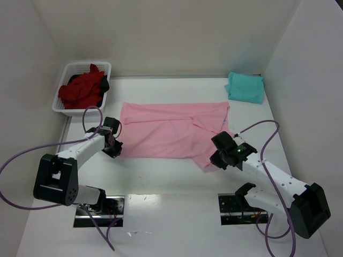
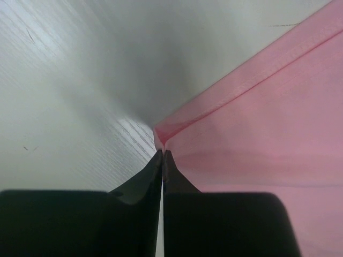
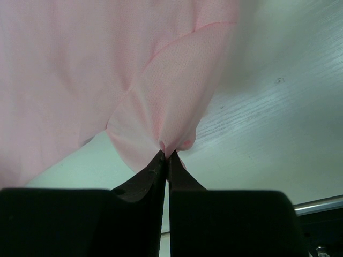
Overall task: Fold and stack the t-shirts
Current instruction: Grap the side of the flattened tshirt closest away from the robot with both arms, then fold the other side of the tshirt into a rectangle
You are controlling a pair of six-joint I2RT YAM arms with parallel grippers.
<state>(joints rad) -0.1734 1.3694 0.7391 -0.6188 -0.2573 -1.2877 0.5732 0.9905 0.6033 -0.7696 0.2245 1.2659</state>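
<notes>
on white table (image 1: 161, 179), pink t-shirt (image 1: 171, 134)

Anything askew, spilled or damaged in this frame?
Nothing spilled or damaged. The pink t-shirt lies flat but uneven: its near right corner is bunched where the right gripper pinches it, while the left gripper pinches the near left edge.

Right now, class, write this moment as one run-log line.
left claw: shut on pink t-shirt corner | right claw: shut on its near-right corner | teal t-shirt: folded, far right | red t-shirts: in basket
</notes>
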